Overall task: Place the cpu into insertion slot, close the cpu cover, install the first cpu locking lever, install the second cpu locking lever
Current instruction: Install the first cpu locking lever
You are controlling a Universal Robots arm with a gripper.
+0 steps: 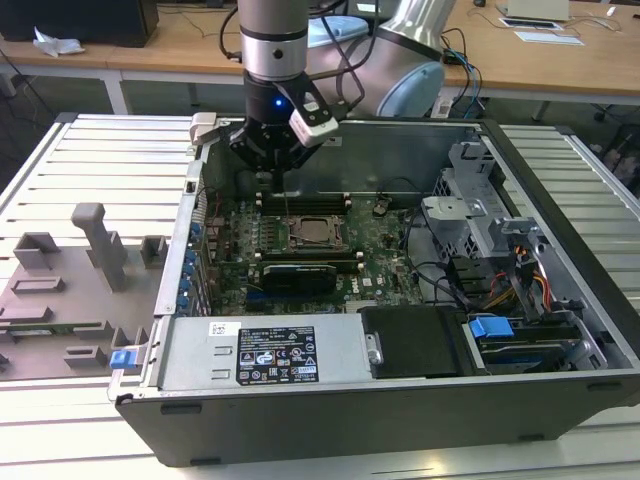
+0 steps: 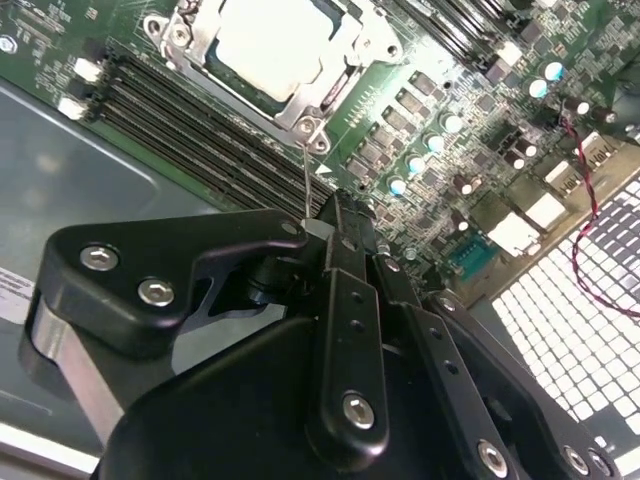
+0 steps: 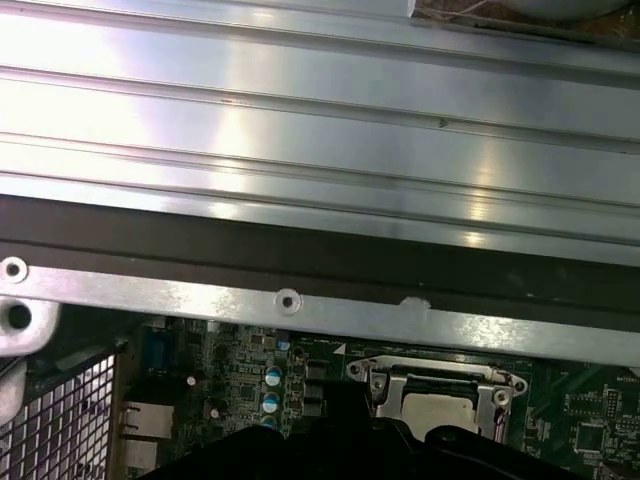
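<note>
So the gripper (image 2: 330, 215) has its jaws pressed together as far as I can see, no gap between them in the second wrist view. A thin wire locking lever (image 2: 302, 180) ends right at their tip. I honestly can't tell if they're pinching it or just touching it. The lever's long axis runs from the jaws to a corner of the socket, and in the exterior view it stands close to upright.

In that same view the insertion slot (image 1: 314, 247) sits at roughly 5 o'clock from the jaws, near but below them. The cpu (image 2: 270, 40) is already lying in it, pale top up, and the cpu cover (image 3: 384, 388) looks folded down around it.

It's all on the motherboard (image 1: 385, 255) inside the open case (image 1: 300, 410), which lies on the slatted surface (image 1: 90, 160).
</note>
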